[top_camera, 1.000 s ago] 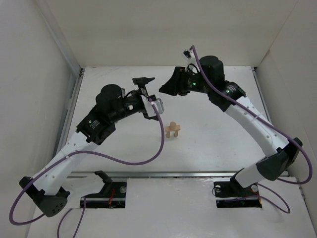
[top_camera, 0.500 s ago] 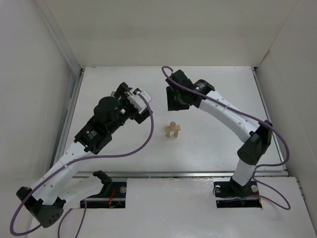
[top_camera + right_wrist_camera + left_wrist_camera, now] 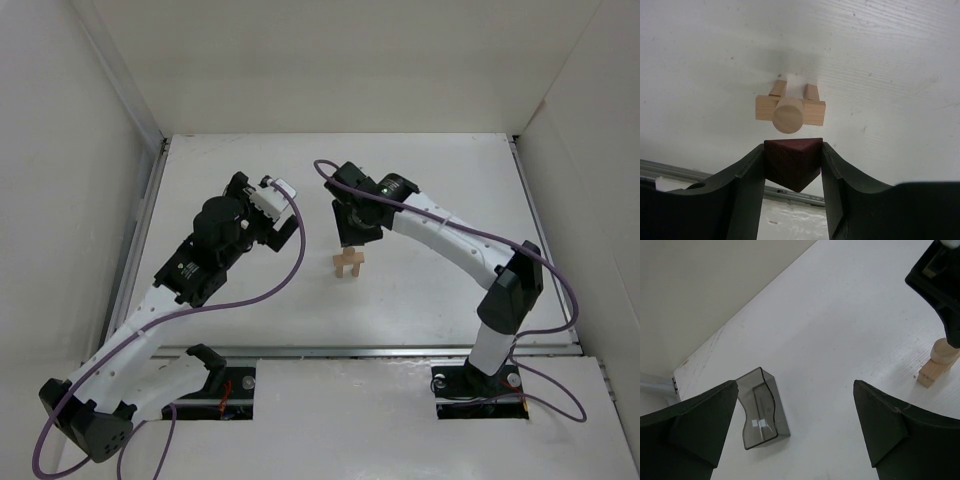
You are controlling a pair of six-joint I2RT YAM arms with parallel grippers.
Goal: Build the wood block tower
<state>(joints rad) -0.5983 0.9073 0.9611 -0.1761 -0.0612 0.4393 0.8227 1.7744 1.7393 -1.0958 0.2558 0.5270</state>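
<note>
The wood block tower [image 3: 349, 262] stands mid-table: two short pale uprights, a pale flat plank [image 3: 812, 112] across them and a pale round cylinder [image 3: 788, 115] on top. My right gripper [image 3: 792, 150] is shut on the dark red-brown block [image 3: 792, 164]. It holds the block above the table, just over the top of the tower and apart from it; the gripper also shows in the top view [image 3: 352, 236]. My left gripper [image 3: 270, 215] is open and empty, left of the tower. In the left wrist view the tower's base [image 3: 939, 362] shows at the right edge.
A small grey translucent tray [image 3: 761, 407] lies on the table under my left gripper [image 3: 795, 390], near the left wall. White walls enclose the table on three sides. A metal rail [image 3: 350, 351] runs along the near edge.
My right arm has swung from the back of the table down to just above the tower, carrying the dark block. My left gripper has drawn back to the left and lowered.
</note>
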